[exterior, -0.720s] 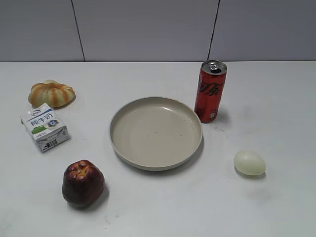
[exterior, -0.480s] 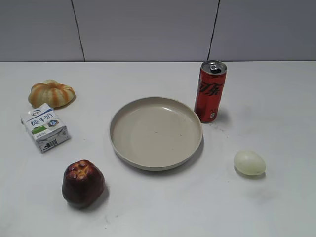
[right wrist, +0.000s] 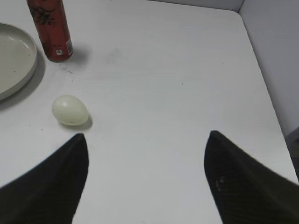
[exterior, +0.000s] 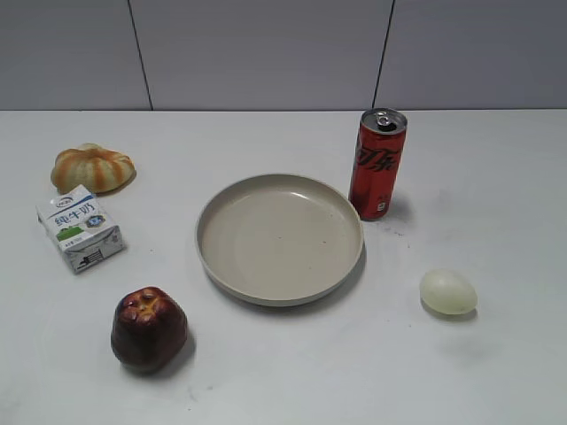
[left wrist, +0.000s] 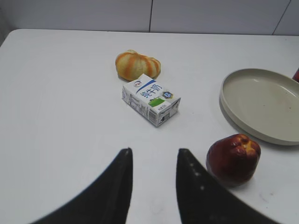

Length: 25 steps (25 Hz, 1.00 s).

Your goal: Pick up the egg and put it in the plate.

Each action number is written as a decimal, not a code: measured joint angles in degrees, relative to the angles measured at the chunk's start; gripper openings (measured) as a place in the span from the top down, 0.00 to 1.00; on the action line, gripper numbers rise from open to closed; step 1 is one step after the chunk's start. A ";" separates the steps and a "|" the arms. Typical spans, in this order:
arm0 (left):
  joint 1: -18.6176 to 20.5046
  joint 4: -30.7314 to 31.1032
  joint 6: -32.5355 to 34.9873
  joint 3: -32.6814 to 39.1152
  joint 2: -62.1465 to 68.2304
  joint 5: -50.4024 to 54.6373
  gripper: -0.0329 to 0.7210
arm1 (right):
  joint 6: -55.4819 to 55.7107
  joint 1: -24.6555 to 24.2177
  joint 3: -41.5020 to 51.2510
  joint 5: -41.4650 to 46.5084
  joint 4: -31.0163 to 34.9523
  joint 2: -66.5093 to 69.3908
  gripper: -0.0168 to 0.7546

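Observation:
The egg (exterior: 448, 291) is a small pale cream oval lying on the white table, right of the plate (exterior: 221, 212). The plate is large, round, beige and holds nothing. In the right wrist view the egg (right wrist: 70, 110) lies just above and left of my right gripper (right wrist: 147, 140), which is wide open and empty; the plate's rim (right wrist: 25, 70) shows at the left edge. My left gripper (left wrist: 153, 156) is open and empty over bare table, with the plate (left wrist: 233, 107) far to its right. Neither gripper shows in the exterior view.
A red soda can (exterior: 377, 164) stands by the plate's back right. A dark red apple (exterior: 148, 328) sits front left, a milk carton (exterior: 79, 228) and a ribbed tan bun (exterior: 92, 167) at the left. The table's right edge (right wrist: 261, 84) runs near the right gripper.

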 joint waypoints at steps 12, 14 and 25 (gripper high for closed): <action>0.00 -0.05 -0.10 0.00 0.00 0.00 0.65 | -16.94 0.00 -5.33 -11.70 8.75 32.12 0.22; 0.00 -0.05 -0.05 0.00 0.00 0.00 0.65 | -21.63 0.00 -5.75 -12.69 10.72 37.72 0.22; 0.00 -0.05 0.00 0.00 0.00 0.00 0.65 | -46.42 0.87 -8.85 -17.00 19.73 62.87 0.22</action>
